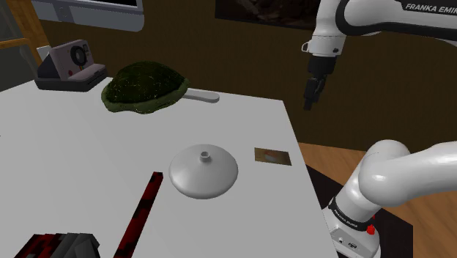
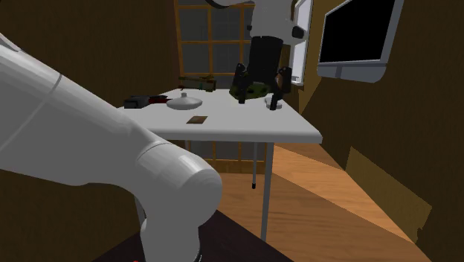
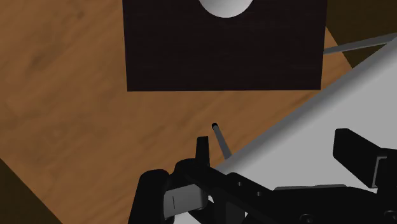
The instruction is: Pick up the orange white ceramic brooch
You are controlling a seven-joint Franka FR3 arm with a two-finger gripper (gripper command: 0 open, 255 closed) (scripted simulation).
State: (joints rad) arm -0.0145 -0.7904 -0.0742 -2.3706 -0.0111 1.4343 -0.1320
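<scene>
White arm (image 2: 89,149) looms nearest; its tool (image 1: 310,94), fingers (image 3: 202,147) apart for the grasp, hangs above the worktop's (image 1: 73,161) edge, brooch (image 1: 272,155) flat nearby, untouched.

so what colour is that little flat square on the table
The brooch is brown, pale centre; shoulder view.
</scene>
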